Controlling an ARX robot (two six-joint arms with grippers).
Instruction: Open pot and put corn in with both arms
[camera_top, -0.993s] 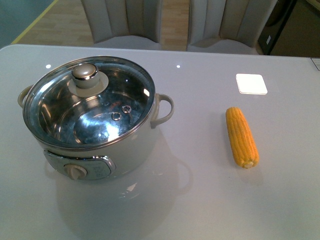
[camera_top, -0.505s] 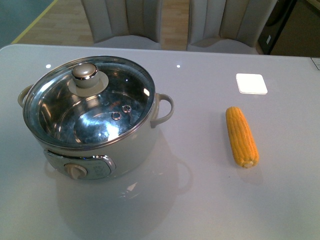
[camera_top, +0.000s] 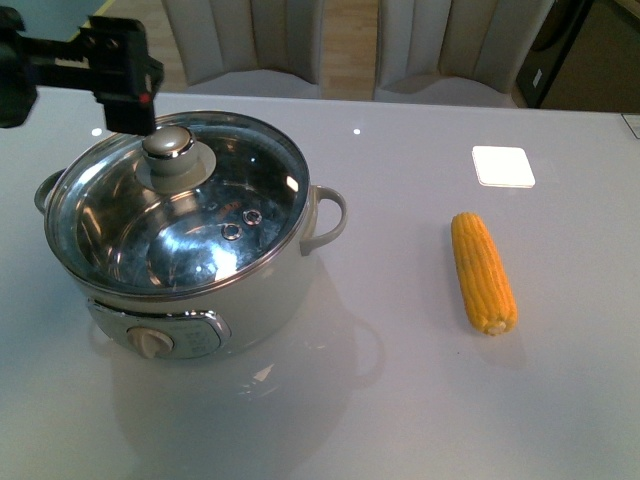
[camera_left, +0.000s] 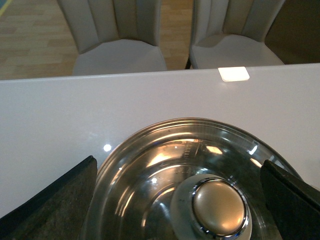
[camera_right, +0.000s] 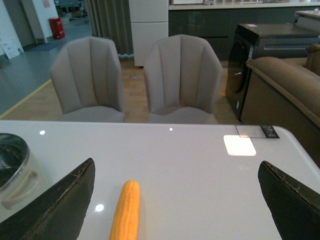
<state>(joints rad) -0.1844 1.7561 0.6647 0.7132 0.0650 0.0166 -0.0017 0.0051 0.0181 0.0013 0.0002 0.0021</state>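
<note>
Left gripper (camera_top: 128, 112) wide above lid knob (camera_top: 170, 146)

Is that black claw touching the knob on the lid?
Apart. The left wrist view shows the left gripper open, with clear gaps either side of the knob.

No legible text is appearing.
Markings on the dial panel (camera_top: 195, 336) of the pot (camera_top: 275, 290) and on a dark card (camera_right: 269, 132) beyond the fingers (camera_right: 55, 205) of the right gripper (camera_right: 176, 167) are showing too blurred to read.
</note>
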